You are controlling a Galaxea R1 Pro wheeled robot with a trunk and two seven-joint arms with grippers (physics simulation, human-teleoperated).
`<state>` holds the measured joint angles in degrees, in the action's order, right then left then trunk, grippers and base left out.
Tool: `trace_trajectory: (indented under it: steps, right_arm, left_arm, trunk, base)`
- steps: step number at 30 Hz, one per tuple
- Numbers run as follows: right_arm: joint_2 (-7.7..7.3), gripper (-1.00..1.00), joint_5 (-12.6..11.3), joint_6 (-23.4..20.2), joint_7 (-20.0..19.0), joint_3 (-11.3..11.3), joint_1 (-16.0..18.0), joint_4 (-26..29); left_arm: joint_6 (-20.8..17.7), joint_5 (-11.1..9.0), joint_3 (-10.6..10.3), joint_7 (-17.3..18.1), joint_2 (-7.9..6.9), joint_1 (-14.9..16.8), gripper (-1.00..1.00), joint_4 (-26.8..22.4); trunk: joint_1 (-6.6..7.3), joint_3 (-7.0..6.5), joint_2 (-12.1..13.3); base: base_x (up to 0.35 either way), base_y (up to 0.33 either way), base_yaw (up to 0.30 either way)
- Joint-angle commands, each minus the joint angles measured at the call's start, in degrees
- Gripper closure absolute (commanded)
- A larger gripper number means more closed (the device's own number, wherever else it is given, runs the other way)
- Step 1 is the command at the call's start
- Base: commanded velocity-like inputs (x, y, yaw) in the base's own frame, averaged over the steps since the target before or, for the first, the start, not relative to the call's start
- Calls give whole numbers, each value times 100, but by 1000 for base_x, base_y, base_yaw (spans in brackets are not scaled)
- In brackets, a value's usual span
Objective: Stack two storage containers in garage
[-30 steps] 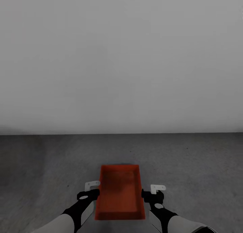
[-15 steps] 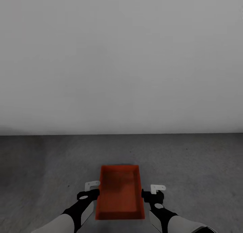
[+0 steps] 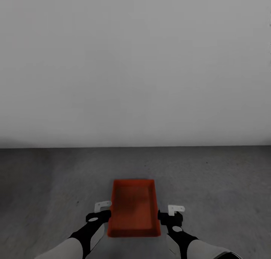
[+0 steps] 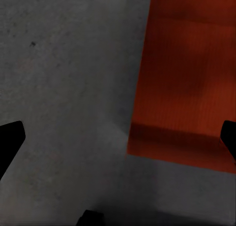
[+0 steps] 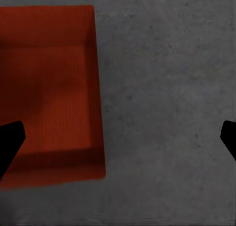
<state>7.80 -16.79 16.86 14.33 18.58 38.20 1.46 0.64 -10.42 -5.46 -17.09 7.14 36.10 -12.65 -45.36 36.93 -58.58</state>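
Garage floor (image 3: 45, 184); container (image 3: 133, 208) set down; left gripper (image 3: 98, 211) and right gripper (image 3: 170, 214) wide open, empty; I'd back away straight.

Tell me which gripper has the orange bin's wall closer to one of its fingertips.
The left gripper: its wrist view shows one fingertip over the storage container. The right gripper's fingertip sits over the container's inside too, so the difference is slight.

no readable text, labels or numbers
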Motion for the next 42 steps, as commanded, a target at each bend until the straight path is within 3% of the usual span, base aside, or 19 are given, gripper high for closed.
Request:
trace_trajectory:
  steps: [1,42]
  right_arm:
    - [2,-100,-52,19,17,50,3,-6]
    - [2,-100,-52,19,17,50,3,-6]
  left_arm:
    - [7,-59,-48,-31,-2,2,-100,-1]
    - [5,-57,-49,-40,-2,2,-100,-1]
  trunk:
    - [3,4,-3]
    - [3,4,-3]
  base:
    - [-320,0,0]
    - [-344,0,0]
